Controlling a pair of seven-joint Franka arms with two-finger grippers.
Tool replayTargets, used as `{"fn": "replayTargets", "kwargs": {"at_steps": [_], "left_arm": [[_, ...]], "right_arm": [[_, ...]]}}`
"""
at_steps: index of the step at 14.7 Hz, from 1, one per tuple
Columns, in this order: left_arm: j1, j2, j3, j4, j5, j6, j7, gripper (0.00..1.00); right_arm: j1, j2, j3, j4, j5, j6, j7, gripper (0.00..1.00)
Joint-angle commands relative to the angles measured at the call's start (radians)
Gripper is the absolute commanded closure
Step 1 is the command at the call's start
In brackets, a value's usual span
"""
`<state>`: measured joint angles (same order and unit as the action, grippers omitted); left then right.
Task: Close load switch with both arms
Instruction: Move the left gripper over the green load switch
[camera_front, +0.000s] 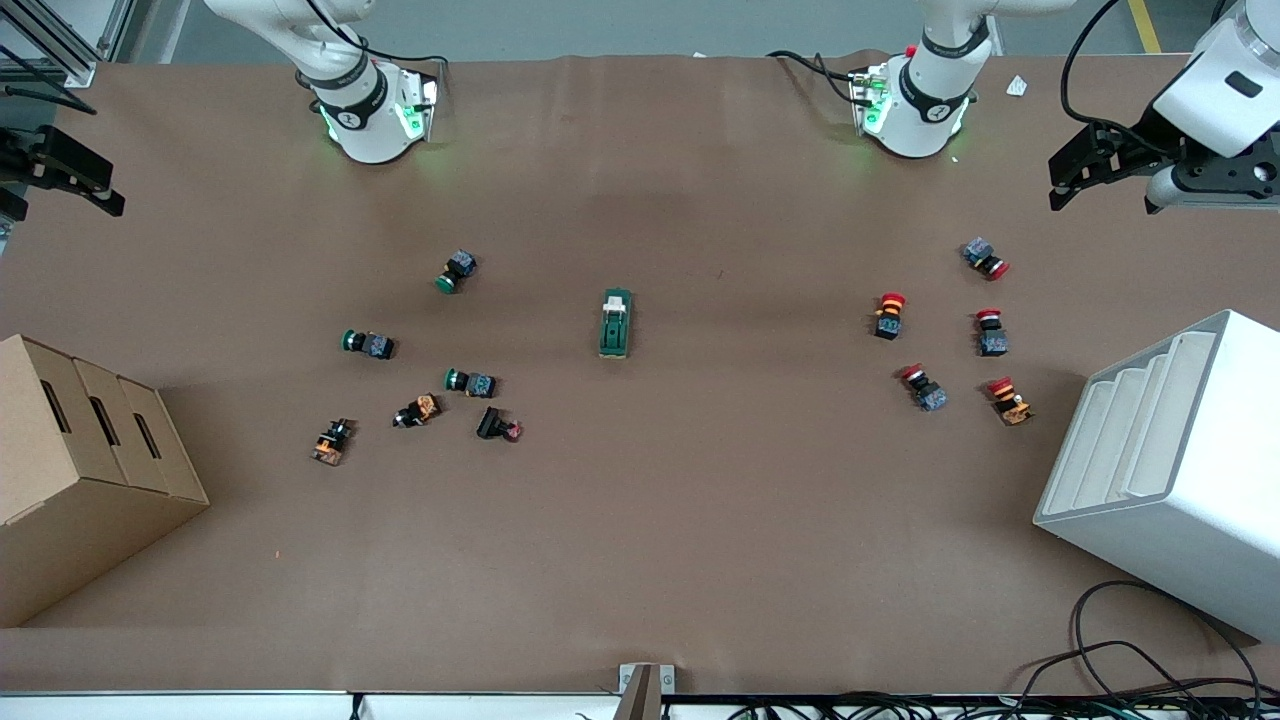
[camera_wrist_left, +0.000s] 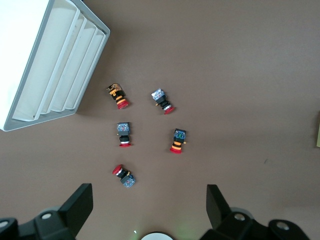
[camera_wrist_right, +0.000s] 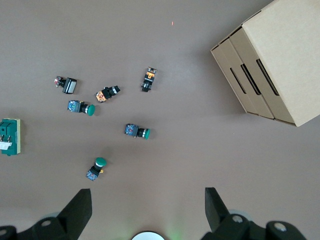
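The load switch (camera_front: 615, 323) lies alone near the middle of the brown table (camera_front: 640, 560), its white lever piece at the end toward the robots' bases. Neither claw touches it, so I judge the task not yet begun: both arms must reach in, and the lever is left to work.

The left gripper (camera_front: 1085, 168) hangs high over the left arm's end of the table, fingers spread and empty. Below it lie the red-capped push buttons (camera_front: 890, 314), with the white tiered rack (camera_front: 1170, 470) beside them. The switch sits well apart from this claw, toward the table's middle.

The right gripper (camera_front: 65, 175) hangs over the right arm's end, also spread and holding nothing. The green-capped push buttons (camera_front: 458, 271) lie between it and the switch; the cardboard box (camera_front: 80, 470) stands near below it.

The right wrist view catches the switch at its edge; the left wrist view shows at most a sliver there. Only the front view shows the switch whole.
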<state>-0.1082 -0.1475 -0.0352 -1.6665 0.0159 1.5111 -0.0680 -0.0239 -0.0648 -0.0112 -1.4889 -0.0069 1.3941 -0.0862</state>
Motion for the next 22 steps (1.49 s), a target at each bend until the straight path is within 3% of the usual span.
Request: {"fn": "replayTargets", "kwargs": {"at_steps": [1,8,10,17,18,22], "left_arm": [[-0.002,0.003,0.000,0.011,-0.008,-0.003,0.006,0.00],[-0.024,0.078,-0.027,0.048,-0.011,0.044,-0.015,0.00],[-0.027,0.112,-0.089,0.051,-0.010,0.093,-0.076,0.00],[-0.037,0.284,-0.399,0.024,0.024,0.303,-0.514,0.00],[-0.068,0.302,-0.426,0.004,0.057,0.337,-0.588,0.00],[-0.240,0.387,-0.431,-0.041,0.165,0.431,-0.853,0.00]], "right_arm": [[0.010,-0.001,-0.006,-0.004,-0.002,0.003,0.000,0.00],[0.010,-0.001,-0.006,-0.004,-0.007,-0.006,0.000,0.00],[0.010,-0.001,-0.006,-0.004,-0.010,-0.024,0.000,0.00],[0.004,-0.001,-0.007,-0.004,-0.004,-0.035,0.003,0.00],[0.004,-0.001,-0.007,-0.005,0.001,-0.032,0.005,0.00],[0.001,-0.001,-0.009,-0.005,0.034,-0.026,0.014,0.00]]}}
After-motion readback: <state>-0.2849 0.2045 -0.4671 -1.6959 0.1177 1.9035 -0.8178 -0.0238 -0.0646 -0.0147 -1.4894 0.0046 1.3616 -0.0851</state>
